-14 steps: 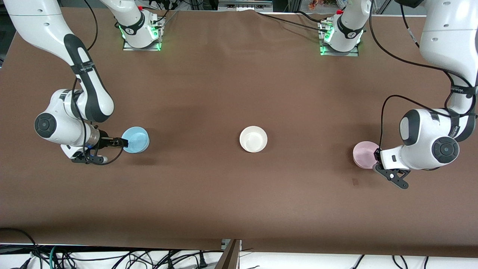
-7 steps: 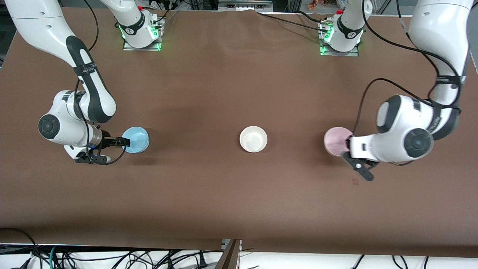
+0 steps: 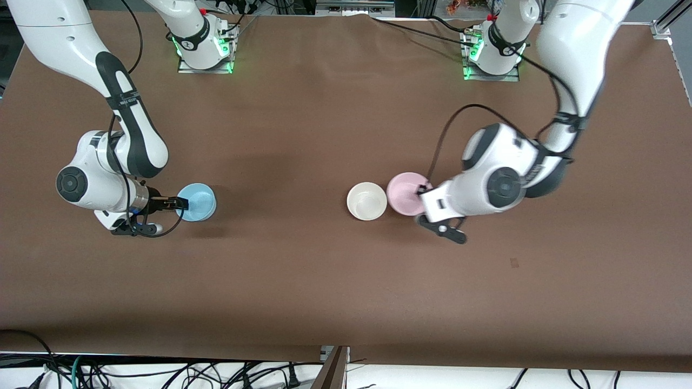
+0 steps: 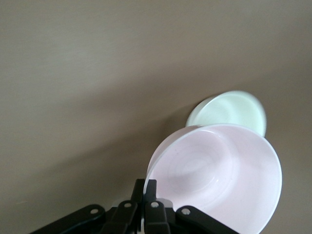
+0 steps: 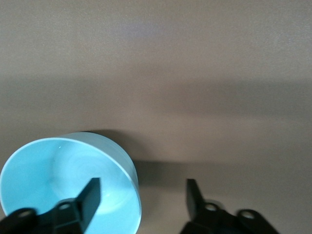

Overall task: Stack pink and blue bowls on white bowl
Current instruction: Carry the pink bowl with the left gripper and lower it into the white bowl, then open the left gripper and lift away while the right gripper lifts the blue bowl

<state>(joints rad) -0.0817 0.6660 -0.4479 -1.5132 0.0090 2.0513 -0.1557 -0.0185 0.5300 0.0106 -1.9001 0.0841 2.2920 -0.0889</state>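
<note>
1. The left end effector (image 3: 420, 190) is pinched tight on the rim of the pink bowl (image 3: 405, 193). Its two fingers (image 4: 146, 191) are pressed together with the thin wall of the bowl between them.
2. The pink bowl is held up in the air, open side up, over the counter (image 3: 335, 281) just beside the white bowl (image 3: 366, 201), toward the left arm's end.
3. The right end effector (image 3: 181, 204) has its fingers spread apart around the rim of the blue bowl (image 3: 197, 202). One finger (image 5: 88, 197) is inside the bowl and the other is outside it. There is a gap on both sides of the wall, so it does not hold the bowl.
4. The blue bowl sits on the counter toward the right arm's end, well apart from the white bowl.
5. The white bowl sits open side up in the middle of the counter. Nothing is in it.
6. In the left wrist view, the pink bowl (image 4: 219, 175) covers part of the white bowl (image 4: 228, 111).
7. In the right wrist view, the blue bowl (image 5: 68, 180) is cut off at the edge of the picture.
8. In the front view, the left arm's white wrist hides most of the left end effector.
</note>
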